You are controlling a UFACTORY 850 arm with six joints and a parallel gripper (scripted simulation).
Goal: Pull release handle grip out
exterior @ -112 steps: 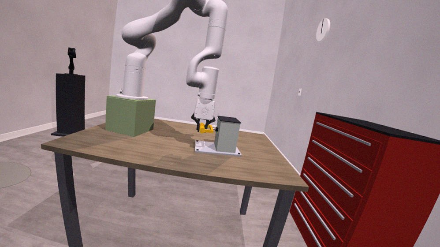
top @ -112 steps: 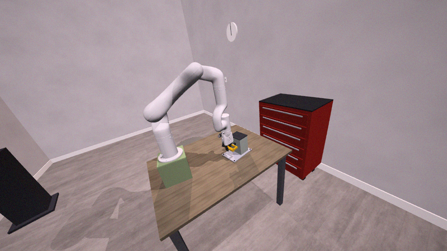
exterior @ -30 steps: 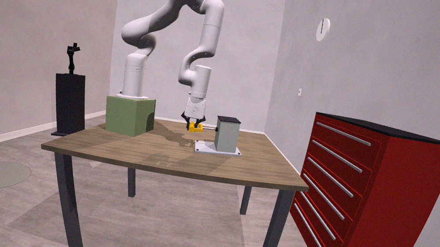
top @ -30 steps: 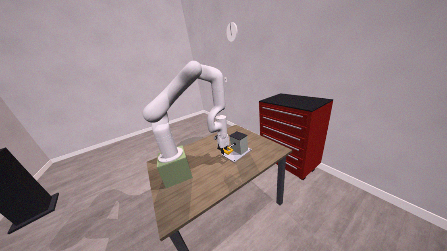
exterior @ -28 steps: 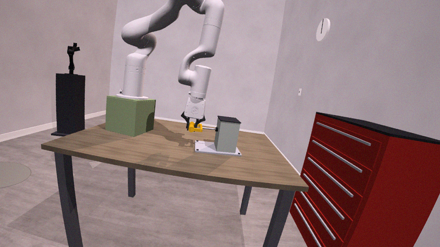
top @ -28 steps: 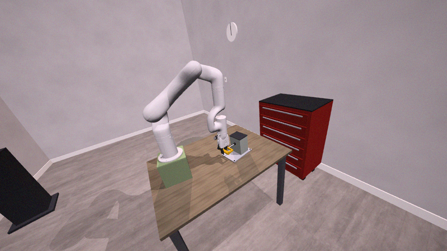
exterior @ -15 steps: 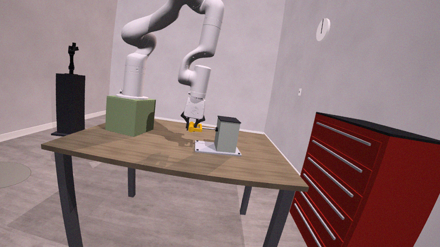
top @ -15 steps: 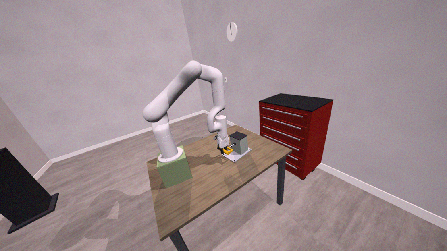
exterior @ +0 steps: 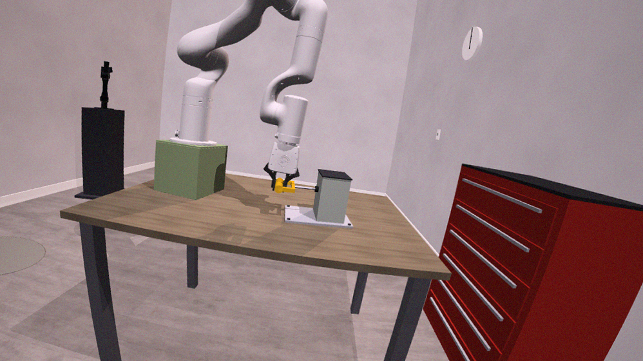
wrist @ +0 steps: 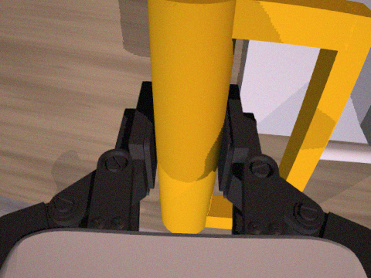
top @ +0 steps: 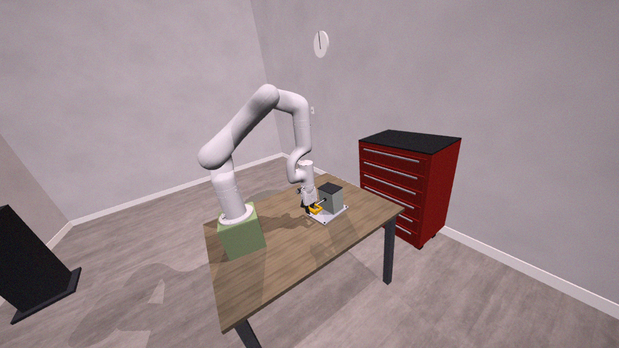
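Note:
The release handle's grip (wrist: 188,103) is a yellow bar with a yellow frame behind it. My gripper (wrist: 188,106) is shut on the bar, one black finger on each side of it. The grip (exterior: 282,186) stands well out from the grey housing (exterior: 331,195), joined to it by a thin rod (exterior: 305,187). In the top view the grip (top: 314,210) hangs above the table beside the housing (top: 330,196), over the edge of the white base plate (top: 328,215). The gripper (exterior: 282,179) comes down on the bar from above, clear of the table.
The arm's green pedestal (exterior: 189,167) stands at the table's far left. A red drawer cabinet (exterior: 523,283) stands on the floor to the right of the table. A black stand (exterior: 100,150) is on the floor to the left.

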